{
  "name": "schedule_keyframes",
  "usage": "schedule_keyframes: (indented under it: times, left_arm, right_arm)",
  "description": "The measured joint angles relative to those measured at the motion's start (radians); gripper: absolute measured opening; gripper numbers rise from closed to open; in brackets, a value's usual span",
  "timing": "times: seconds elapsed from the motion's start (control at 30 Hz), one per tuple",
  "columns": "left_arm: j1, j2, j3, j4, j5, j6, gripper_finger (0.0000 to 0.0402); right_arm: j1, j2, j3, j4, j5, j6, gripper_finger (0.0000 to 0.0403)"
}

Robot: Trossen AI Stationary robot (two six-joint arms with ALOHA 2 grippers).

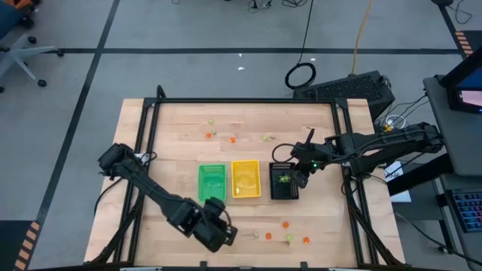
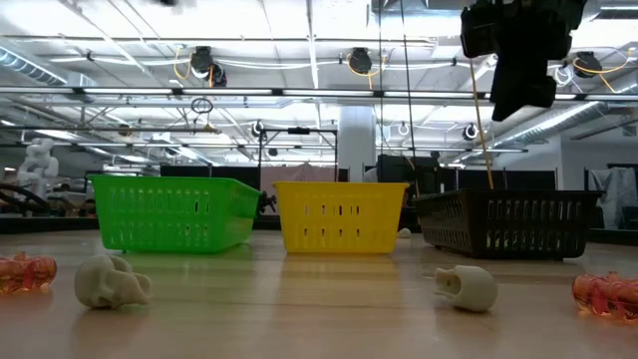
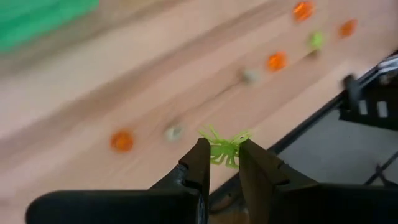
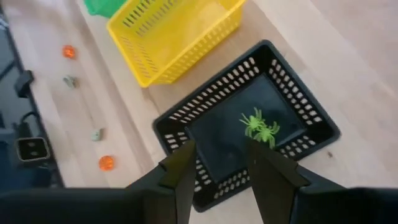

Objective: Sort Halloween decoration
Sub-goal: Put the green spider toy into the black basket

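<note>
Carrying a green spider while the right arm hangs over the black tray

Holding a yellow-green spider [image 3: 222, 149] between its fingertips, my left gripper [image 1: 217, 228] sits at the near edge of the bench [image 1: 173, 128], just this side of the green tray [image 1: 212, 183]. The fingers are clenched on the trinket, which looks lifted clear of the wood. My right gripper [image 1: 301, 175] hangs over the black tray [image 1: 284, 182] with its fingers parted and nothing between them; two more green spiders [image 4: 261, 127] already lie on that tray's floor. So I judge the step in hand to be a carry, with green pieces collecting in the black tray.

The next move calls for swinging the left arm right, past the yellow tray [image 1: 245, 179], which means the right arm should pull back first or the two will crowd each other above the same tray.

Loose pieces remain on the bench: an orange trinket [image 1: 286, 224] and others on the near right, and a few along the far side, among them an orange one [image 1: 208, 135].

Only the left wrist view shows the spider in the grip; from above it is hidden. Only the right wrist view shows the black tray's contents clearly. The low view adds two pale skulls [image 2: 110, 280] near its lens, which the overhead barely resolves.
</note>
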Motion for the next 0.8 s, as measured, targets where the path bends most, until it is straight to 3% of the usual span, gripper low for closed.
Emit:
schedule_keyframes:
  times: [0.4, 0.8]
  left_arm:
    - [0.139, -0.034, 0.150, 0.010, -0.085, 0.308, 0.0064]
    - [0.255, -0.055, 0.276, 0.081, -0.136, 0.651, 0.0064]
  right_arm:
    - [0.005, -0.018, 0.000, 0.181, -0.123, -0.007, 0.0130]
    - [0.020, -0.162, 0.000, 0.379, -0.122, -0.097, 0.0130]
